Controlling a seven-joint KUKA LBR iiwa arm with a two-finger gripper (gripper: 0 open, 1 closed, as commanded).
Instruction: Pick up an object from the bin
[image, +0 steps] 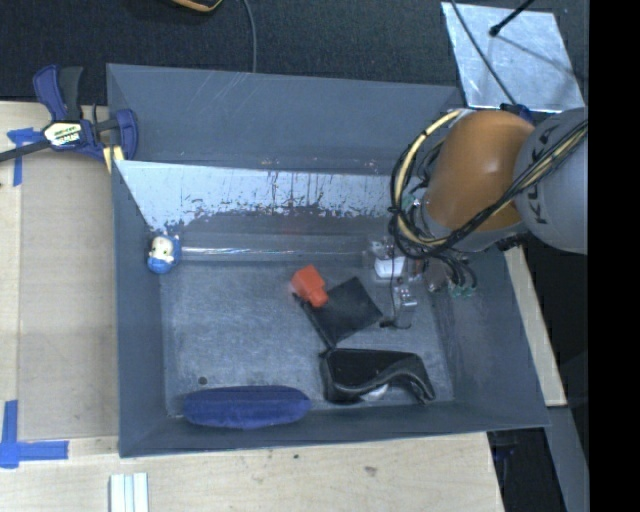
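Light-grey arm (565, 190), smooth rounded link, matte finish. Wrist sits under a glossy orange-brown dome cover (480, 165). Black and yellow cables (412, 195) are bundled and looped round the cover's left side, and more black ones cross its top and lower edge. Small gripper (400, 318): silver-white metal block up top, thin dark metal part below it. Small greenish bit with thin wires sits beside the block, too small to make out.
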